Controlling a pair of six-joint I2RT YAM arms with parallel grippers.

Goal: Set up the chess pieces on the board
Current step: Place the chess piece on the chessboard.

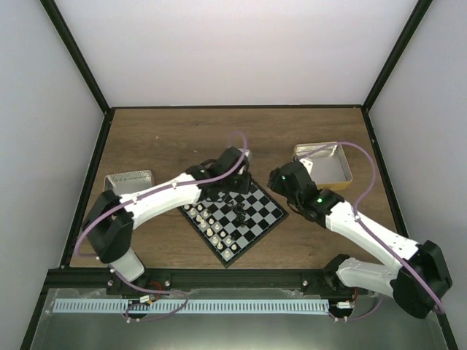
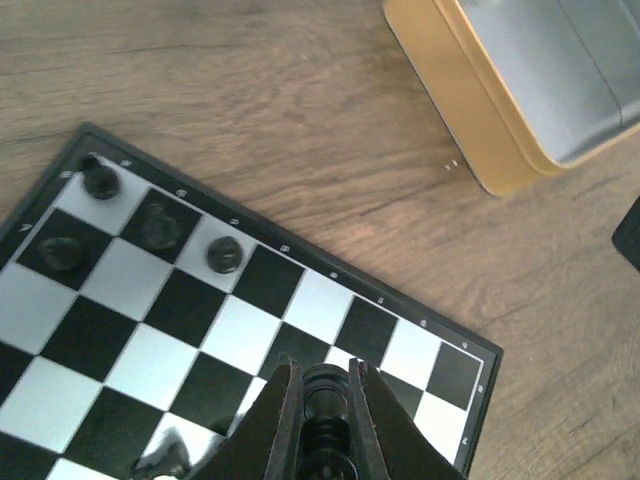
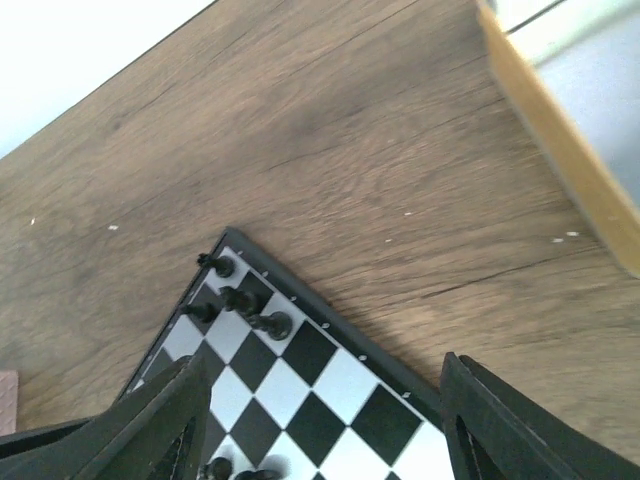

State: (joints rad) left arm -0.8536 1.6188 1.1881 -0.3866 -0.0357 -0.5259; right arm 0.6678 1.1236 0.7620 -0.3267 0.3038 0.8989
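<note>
Placement step: left gripper (image 2: 322, 378), jaws clamped on black piece (image 2: 323, 440), above board (image 2: 180, 300) edge, frame bottom; next needs straight descent; right gripper (image 3: 330, 420) jaws wide, empty.

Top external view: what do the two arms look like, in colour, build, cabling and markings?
Both the left arm and the right arm have white tube-like links joined by bulky black joint housings. A lilac cable loops loosely along each. A small green light glows on the right arm. The wrist views show black, tapering jaws. No readable lettering shows.
</note>
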